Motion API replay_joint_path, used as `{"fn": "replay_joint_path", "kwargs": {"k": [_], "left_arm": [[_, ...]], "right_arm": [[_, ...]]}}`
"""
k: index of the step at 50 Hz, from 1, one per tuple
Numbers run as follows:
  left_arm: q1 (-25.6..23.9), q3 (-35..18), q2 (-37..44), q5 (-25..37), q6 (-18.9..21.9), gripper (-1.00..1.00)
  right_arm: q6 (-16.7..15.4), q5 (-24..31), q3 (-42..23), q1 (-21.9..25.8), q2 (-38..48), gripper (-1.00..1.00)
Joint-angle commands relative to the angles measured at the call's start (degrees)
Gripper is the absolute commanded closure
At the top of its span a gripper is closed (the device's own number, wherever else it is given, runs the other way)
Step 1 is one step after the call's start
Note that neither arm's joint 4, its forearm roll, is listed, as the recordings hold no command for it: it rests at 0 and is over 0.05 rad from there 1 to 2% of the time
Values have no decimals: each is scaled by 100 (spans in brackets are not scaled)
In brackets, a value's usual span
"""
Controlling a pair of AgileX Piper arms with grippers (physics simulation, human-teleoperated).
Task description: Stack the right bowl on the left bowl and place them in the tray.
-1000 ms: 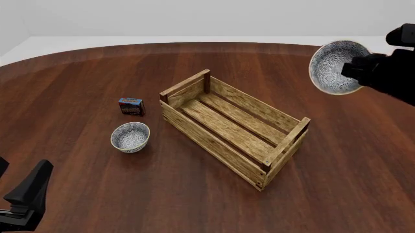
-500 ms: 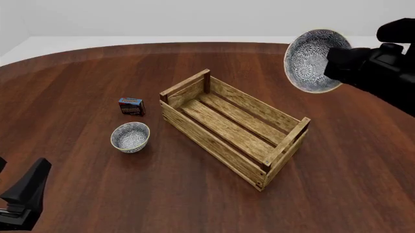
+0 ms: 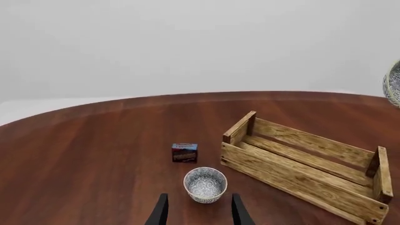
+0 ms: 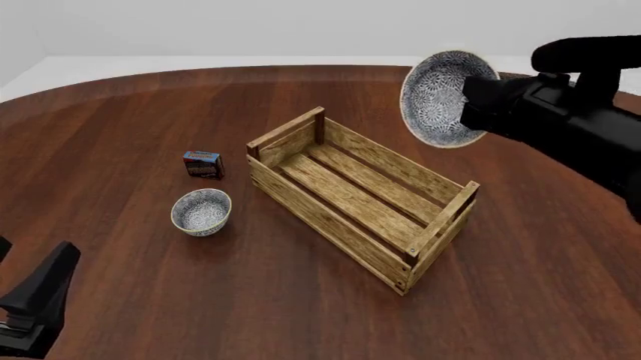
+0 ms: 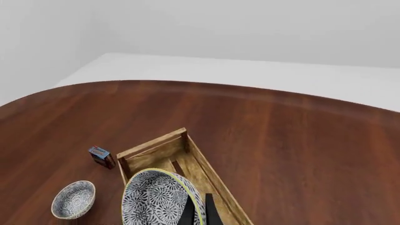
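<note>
My right gripper point(image 4: 479, 101) is shut on the rim of the larger patterned bowl point(image 4: 437, 98) and holds it tilted on edge, high above the far right part of the wooden tray point(image 4: 361, 196). In the right wrist view the bowl point(image 5: 159, 202) fills the space before the fingers, with the tray point(image 5: 168, 152) beneath. The smaller patterned bowl point(image 4: 201, 211) sits upright on the table left of the tray; it also shows in the left wrist view point(image 3: 205, 184). My left gripper point(image 3: 198, 213) is open and empty, low at the near left, just short of the small bowl.
A small dark box with a blue top point(image 4: 203, 164) stands behind the small bowl, left of the tray. It also shows in the left wrist view point(image 3: 184, 152). The round brown table point(image 4: 120, 135) curves away at the far side.
My right arm has carried the held bowl leftward, from beyond the tray's right side to above its far right part. The left gripper has barely moved.
</note>
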Motion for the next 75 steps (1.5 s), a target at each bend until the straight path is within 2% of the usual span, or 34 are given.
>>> {"fn": "replay_joint_path", "kwargs": {"k": [1, 10, 29, 37, 44, 60, 75], "left_arm": [[-355, -173, 395, -244, 124, -100], [-954, -675, 1671, -1065, 144, -100], [-1739, -1624, 2337, -1062, 437, -100], [-2159, -1928, 3012, -1387, 478, -100], [-2429, -2280, 3381, -1418, 508, -100], [-3051, -2568, 4462, -1996, 503, -100], [-3599, -2965, 5279, -2247, 586, -100]], "right_arm": [[-40, -162, -86, 182, 210, 100], [-164, -371, 46, 292, 326, 100], [-186, -892, 356, 496, 279, 100], [-195, -1046, 484, 567, 118, 100], [-197, -1216, 554, 659, 155, 100], [-193, -1469, 678, 812, 320, 100], [-193, -1553, 694, 859, 389, 100]]}}
